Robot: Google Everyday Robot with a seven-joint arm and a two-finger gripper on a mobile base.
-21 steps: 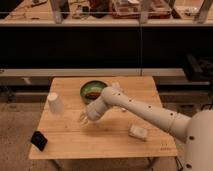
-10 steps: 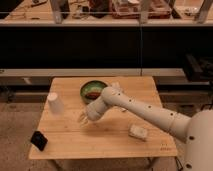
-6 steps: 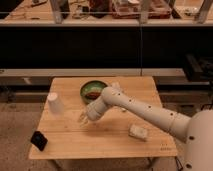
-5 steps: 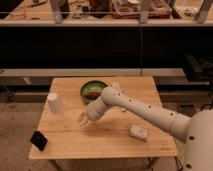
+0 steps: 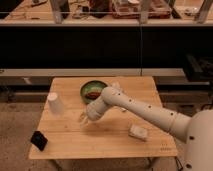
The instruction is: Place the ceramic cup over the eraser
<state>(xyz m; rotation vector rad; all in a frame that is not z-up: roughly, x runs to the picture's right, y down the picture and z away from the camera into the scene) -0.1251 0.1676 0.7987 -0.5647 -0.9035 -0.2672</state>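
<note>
The table [image 5: 115,142] is pale wood, with the white arm [image 5: 145,111] reaching across it from the right. The green bowl [image 5: 85,91] sits near the back edge, with something dark in it. The cup [image 5: 55,103] stands at the left, narrow end up and well apart from everything else. A pale block [image 5: 137,132] lies right of centre. The gripper [image 5: 83,119] hangs low over the table just in front of the bowl (whether wide or narrow, I cannot tell). The eraser [image 5: 39,140] lies at the front left corner, near the cup but not touching it.
</note>
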